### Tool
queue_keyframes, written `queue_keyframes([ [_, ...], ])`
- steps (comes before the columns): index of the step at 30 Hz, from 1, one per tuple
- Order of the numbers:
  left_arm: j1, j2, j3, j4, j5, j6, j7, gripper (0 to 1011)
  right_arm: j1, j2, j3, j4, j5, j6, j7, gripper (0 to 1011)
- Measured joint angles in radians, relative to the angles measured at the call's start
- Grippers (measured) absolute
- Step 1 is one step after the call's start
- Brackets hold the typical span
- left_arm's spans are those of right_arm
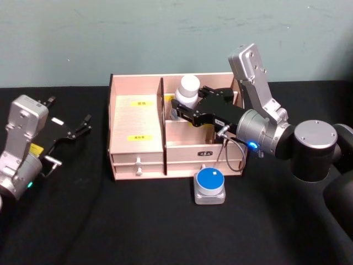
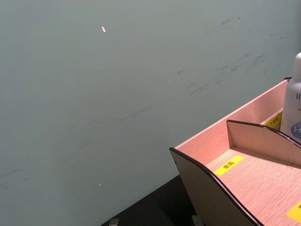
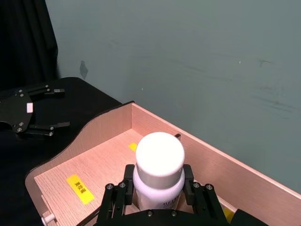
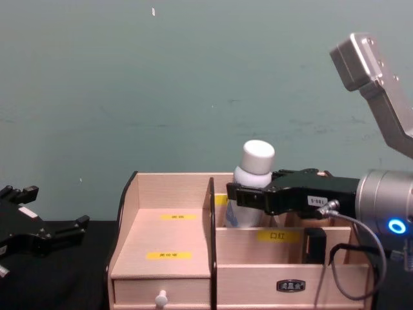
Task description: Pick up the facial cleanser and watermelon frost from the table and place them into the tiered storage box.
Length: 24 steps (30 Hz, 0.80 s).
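Pale-wood tiered storage box (image 1: 138,160): holds facial cleanser (image 1: 187,91) in rear compartment, right end effector (image 1: 185,109) opening around it, mid-placement; next calls for full release, then blue-lidded watermelon frost (image 1: 210,182) from bench (image 1: 110,221); left end effector (image 1: 83,126) parked, released.

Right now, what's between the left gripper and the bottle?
Head view: between left gripper and bottle lie bare tablecloth and the storage box's left compartment.

The tiered storage box (image 1: 137,130) sits mid-frame on the surface (image 1: 110,221). The facial cleanser (image 1: 187,91) stands in its rear compartment, upper centre, between the right gripper's (image 1: 185,110) fingers (image 3: 126,181). A small round-topped item (image 1: 210,186) lies just before the box. The left gripper (image 1: 83,126) is far left.
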Motion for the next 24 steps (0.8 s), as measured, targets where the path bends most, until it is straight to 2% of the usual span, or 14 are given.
queue_keyframes([
  [5, 0.000, 0.000, 0.000, 0.000, 0.000, 0.000, 0.000, 1001, 0.000, 0.000, 0.000, 0.000, 0.000, 0.000, 0.000, 730],
  [6, 0.000, 0.000, 0.000, 0.000, 0.000, 0.000, 0.000, 1002, 0.000, 0.000, 0.000, 0.000, 0.000, 0.000, 0.000, 787],
  [8, 0.000, 0.000, 0.000, 0.000, 0.000, 0.000, 0.000, 1001, 0.000, 0.000, 0.000, 0.000, 0.000, 0.000, 0.000, 825],
  [9, 0.000, 0.000, 0.000, 0.000, 0.000, 0.000, 0.000, 1001, 0.000, 0.000, 0.000, 0.000, 0.000, -0.001, 0.000, 875],
  [10, 0.000, 0.000, 0.000, 0.000, 0.000, 0.000, 0.000, 1001, 0.000, 0.000, 0.000, 0.000, 0.000, -0.001, 0.000, 875],
  [15, 0.000, 0.000, 0.000, 0.000, 0.000, 0.000, 0.000, 1001, -0.001, 0.001, 0.003, -0.003, 0.000, -0.007, 0.000, 1002],
  [21, 0.000, 0.000, 0.000, 0.000, 0.000, 0.000, 0.000, 1001, -0.008, 0.016, 0.014, -0.043, -0.006, -0.025, -0.005, 1002],
  [24, 0.000, 0.000, 0.000, 0.000, 0.000, 0.000, 0.000, 1001, -0.015, 0.033, 0.022, -0.087, -0.010, -0.023, -0.006, 1002],
])
